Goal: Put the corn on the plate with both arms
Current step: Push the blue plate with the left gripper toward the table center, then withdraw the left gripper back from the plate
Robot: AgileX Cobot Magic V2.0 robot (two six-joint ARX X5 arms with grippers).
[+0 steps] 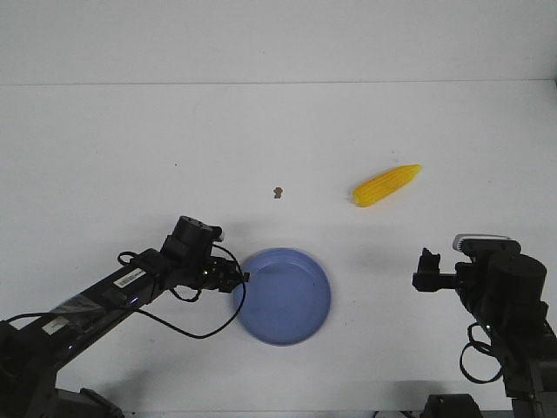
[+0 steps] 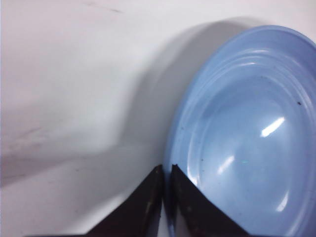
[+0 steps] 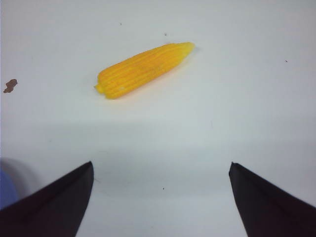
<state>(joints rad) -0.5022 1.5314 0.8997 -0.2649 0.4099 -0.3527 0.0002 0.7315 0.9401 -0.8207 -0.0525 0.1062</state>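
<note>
Lying on the bare white table, the corn rests on its side at the right of the scene, farther from me than the plate and well apart from it, its tapered tip pointing right and slightly away, its blunt end toward the plate. The plate sits near centre, close to my base, with nothing in it. My left gripper is pinched closed on the plate's left rim; in the left wrist view the two fingertips meet with the blue edge between them, so I judge this arm's part is to steady the plate. My right gripper hangs with its fingers spread wide and holding nothing, nearer to me than the corn and short of it, the cob framed ahead between the two dark fingers. The step in hand, as I judge it, is the reach: I should advance away and a little left, turn the wrist so the fingers straddle the cob across its thick middle rather than the slippery taper, then descend and close. A small brown speck lies left of the corn, clear of the path.
</note>
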